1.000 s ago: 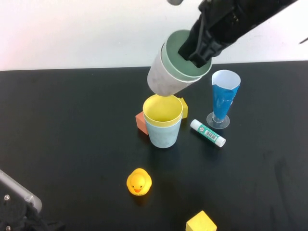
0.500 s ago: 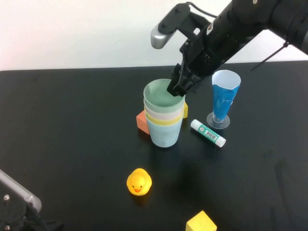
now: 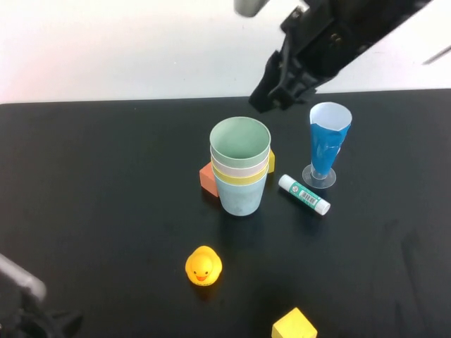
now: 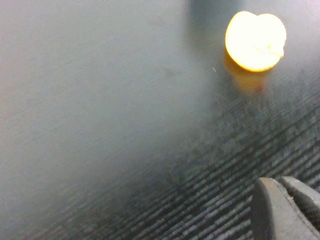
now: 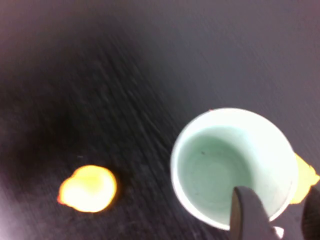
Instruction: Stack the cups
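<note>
The right gripper point(image 3: 270, 95) hangs in the air above the black counter point(image 3: 106, 183), at about one o'clock from the cup stack and clear of it; its dark fingers point(image 5: 250, 212) stand parted with nothing between them. In the right wrist view they frame the stack's rim from above.

The left gripper point(image 4: 287, 210) sits low over the counter's near left corner, at about eight o'clock from the stack, its fingers pressed together and empty.

The four matte plastic tapered cups point(image 3: 240, 167) stand nested upright at the counter's centre: light blue outermost, then yellow, pink and green on top, the green one's hollow bare.

Around the stack:
- orange block point(image 3: 206, 177), nine o'clock, touching
- yellow rubber duck point(image 3: 204, 266), seven o'clock
- white glue stick point(image 3: 304, 194), three o'clock
- tall blue stemmed glass point(image 3: 328, 144), two o'clock, upright
- yellow cube point(image 3: 294, 325), five o'clock
</note>
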You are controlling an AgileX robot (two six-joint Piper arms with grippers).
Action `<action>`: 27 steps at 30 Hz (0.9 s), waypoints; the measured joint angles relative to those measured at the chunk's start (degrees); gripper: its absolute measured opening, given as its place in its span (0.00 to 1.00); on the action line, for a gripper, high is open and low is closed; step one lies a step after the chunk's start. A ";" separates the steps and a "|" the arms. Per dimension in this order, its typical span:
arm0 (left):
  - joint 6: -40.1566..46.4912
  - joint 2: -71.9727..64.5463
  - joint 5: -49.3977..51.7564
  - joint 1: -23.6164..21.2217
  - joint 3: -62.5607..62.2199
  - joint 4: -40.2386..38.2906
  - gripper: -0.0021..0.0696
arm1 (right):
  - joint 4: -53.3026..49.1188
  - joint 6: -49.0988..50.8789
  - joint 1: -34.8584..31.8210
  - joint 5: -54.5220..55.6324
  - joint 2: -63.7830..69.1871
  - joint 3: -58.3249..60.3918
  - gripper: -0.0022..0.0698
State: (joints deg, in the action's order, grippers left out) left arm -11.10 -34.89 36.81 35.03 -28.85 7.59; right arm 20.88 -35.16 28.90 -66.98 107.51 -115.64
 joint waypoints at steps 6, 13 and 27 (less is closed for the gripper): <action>-7.21 7.92 -0.38 0.00 0.00 5.29 0.03 | 2.45 -4.58 0.00 8.04 -11.87 13.67 0.18; -12.20 17.80 1.52 0.00 0.77 13.66 0.03 | 11.44 -18.66 0.00 25.79 -32.84 39.19 0.04; -13.64 22.04 -4.22 0.00 9.22 22.20 0.03 | 19.41 -28.83 0.00 47.22 -72.48 78.07 0.03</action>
State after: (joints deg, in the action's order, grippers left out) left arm -24.74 -12.85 32.58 35.03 -19.63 29.79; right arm 40.29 -64.00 28.90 -19.76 35.03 -37.57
